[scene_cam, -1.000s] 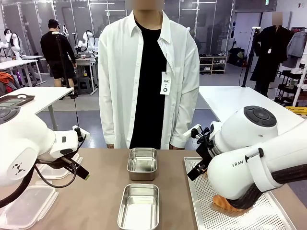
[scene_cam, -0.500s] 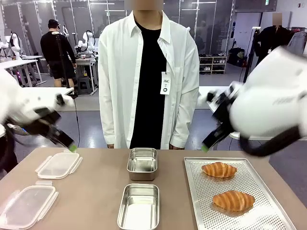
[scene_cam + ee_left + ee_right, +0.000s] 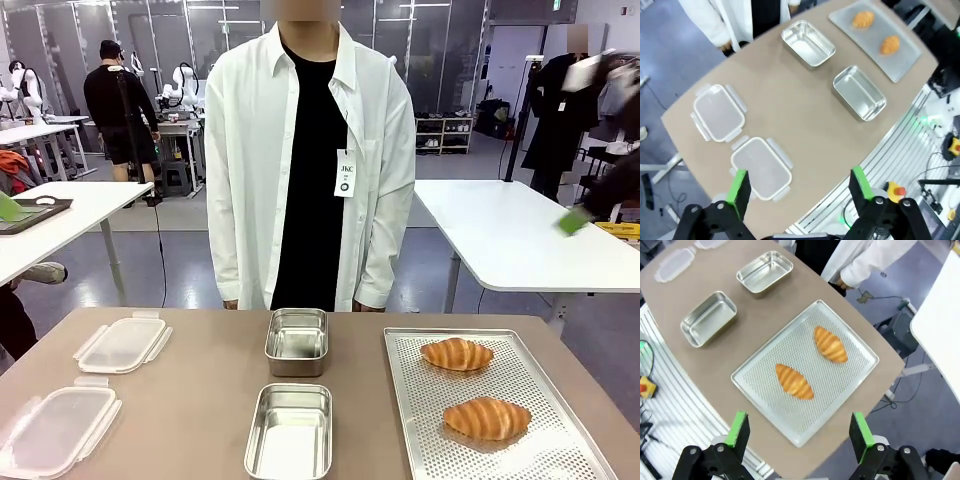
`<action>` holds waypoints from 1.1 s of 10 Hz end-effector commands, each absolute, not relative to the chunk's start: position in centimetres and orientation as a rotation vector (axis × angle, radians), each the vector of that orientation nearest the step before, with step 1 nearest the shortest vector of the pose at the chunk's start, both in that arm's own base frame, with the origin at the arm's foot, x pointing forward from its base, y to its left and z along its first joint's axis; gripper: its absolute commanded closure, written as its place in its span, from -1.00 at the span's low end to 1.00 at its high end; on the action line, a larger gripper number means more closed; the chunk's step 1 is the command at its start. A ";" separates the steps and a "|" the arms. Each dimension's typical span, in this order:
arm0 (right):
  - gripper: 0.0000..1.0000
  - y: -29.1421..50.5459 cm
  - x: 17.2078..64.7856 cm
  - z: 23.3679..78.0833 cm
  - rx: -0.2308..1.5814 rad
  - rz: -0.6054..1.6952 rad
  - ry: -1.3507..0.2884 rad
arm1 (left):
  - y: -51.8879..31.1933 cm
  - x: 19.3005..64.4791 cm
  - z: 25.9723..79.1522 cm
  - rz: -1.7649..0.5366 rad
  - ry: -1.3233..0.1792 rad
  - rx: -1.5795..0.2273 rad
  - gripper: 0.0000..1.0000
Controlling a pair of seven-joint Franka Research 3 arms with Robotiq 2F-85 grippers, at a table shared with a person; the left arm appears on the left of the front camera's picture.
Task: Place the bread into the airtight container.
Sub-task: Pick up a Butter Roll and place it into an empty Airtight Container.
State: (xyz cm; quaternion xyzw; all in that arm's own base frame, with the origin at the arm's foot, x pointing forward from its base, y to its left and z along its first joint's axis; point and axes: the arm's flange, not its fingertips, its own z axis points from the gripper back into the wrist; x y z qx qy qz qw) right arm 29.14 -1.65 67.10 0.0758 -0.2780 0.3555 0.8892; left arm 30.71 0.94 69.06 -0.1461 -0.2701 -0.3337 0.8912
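Note:
Two golden croissants, the far one (image 3: 457, 353) and the near one (image 3: 486, 418), lie on a perforated metal tray (image 3: 430, 450) at the table's right. Two open steel containers (image 3: 297, 335) (image 3: 290, 430) stand in the middle, one behind the other. High above the table, my right gripper (image 3: 798, 425) is open over the tray (image 3: 840, 385) and both croissants (image 3: 830, 344) (image 3: 794, 381). Its green pad (image 3: 573, 220) blurs at the front view's right edge. My left gripper (image 3: 799, 182) is open, high over the clear lids (image 3: 761, 167) (image 3: 719, 112).
Two clear plastic lids (image 3: 122, 343) (image 3: 55, 428) rest at the table's left. A person in a white shirt (image 3: 310, 150) stands at the far edge behind the containers. Beyond the table are white tables and other workstations.
Both arms have risen from low over the table and swung out to the sides. The croissants, hidden by the right arm a second ago, are uncovered.

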 end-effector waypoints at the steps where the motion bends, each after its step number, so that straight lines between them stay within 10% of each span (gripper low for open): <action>1: -1.00 -5.8 26.2 68.8 0.165 0.762 -0.586 | 4.0 28.0 71.7 -0.659 -0.651 -0.355 -1.00; 11: -1.00 -9.7 22.9 70.6 0.198 0.714 -0.605 | 7.8 24.2 74.4 -0.586 -0.701 -0.322 -1.00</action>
